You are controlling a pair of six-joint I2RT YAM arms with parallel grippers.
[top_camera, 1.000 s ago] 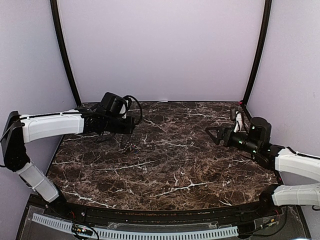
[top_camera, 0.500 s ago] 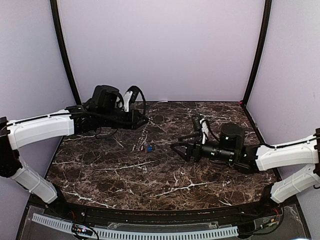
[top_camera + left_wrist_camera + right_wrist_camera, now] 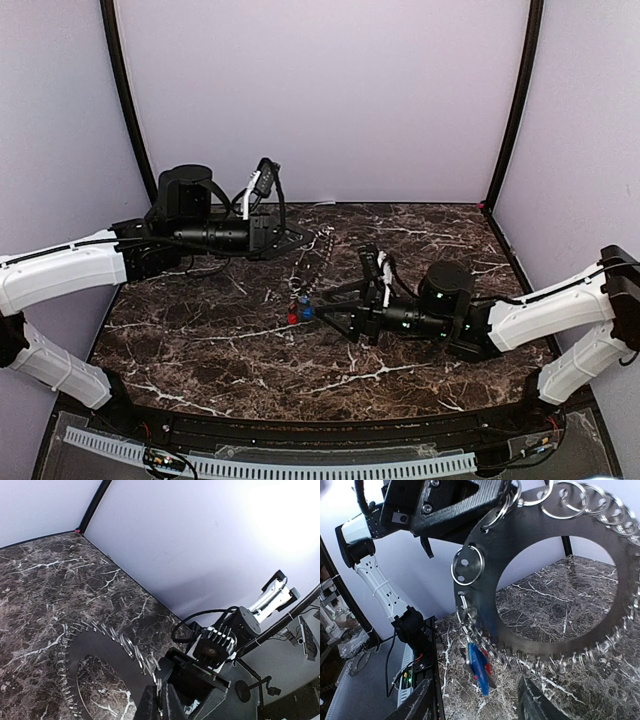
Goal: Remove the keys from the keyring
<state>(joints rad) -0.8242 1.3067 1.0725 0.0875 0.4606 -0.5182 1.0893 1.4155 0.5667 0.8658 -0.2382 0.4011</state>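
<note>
Above the marble table (image 3: 400,365), the left gripper (image 3: 292,238) holds the keyring (image 3: 315,255) upright so the keys (image 3: 298,314) dangle free beside the right gripper (image 3: 318,308). Left wrist: jaws clamped on the toothed rim. Right wrist: jaws spread either side of the hanging keys, seemingly to pinch them.

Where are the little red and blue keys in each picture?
Top external: the keys hang just left of centre, below the keyring, which is seen edge-on.
Left wrist: the keys are not in it; the keyring lies at lower left.
Right wrist: the keys dangle low, left of centre, from the left rim of the keyring.
Shared landmark: the toothed keyring.
</note>
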